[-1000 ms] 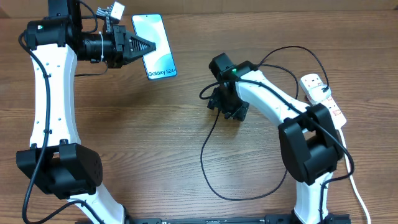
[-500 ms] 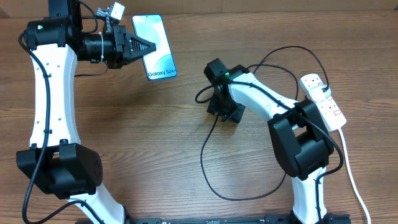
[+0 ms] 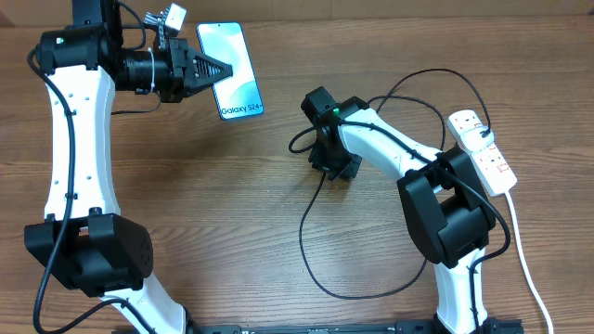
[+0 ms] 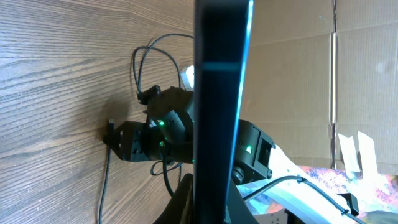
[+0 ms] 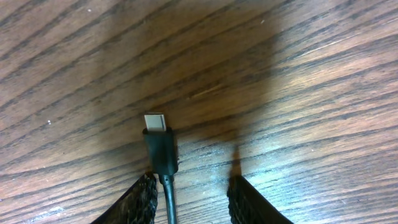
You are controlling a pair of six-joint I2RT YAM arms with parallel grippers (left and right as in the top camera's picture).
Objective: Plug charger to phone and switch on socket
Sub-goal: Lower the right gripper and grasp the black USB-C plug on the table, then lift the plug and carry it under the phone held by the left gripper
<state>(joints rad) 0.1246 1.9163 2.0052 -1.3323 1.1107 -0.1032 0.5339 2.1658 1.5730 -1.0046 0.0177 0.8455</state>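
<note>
Grained wooden table (image 5: 280, 74); charger (image 5: 160, 152) matt black plastic.

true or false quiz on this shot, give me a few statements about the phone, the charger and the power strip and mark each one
1. The left jaws hold the phone. True.
2. The charger is plugged into the phone. False: its tip lies on the table, between the right jaws.
3. The right jaws are clamped on the charger. False: they stand apart on either side of it, with bare wood showing in the gaps.
4. The power strip lies on the right arm's side of the table. True.
5. The phone's screen reads Galaxy S24. True.
</note>
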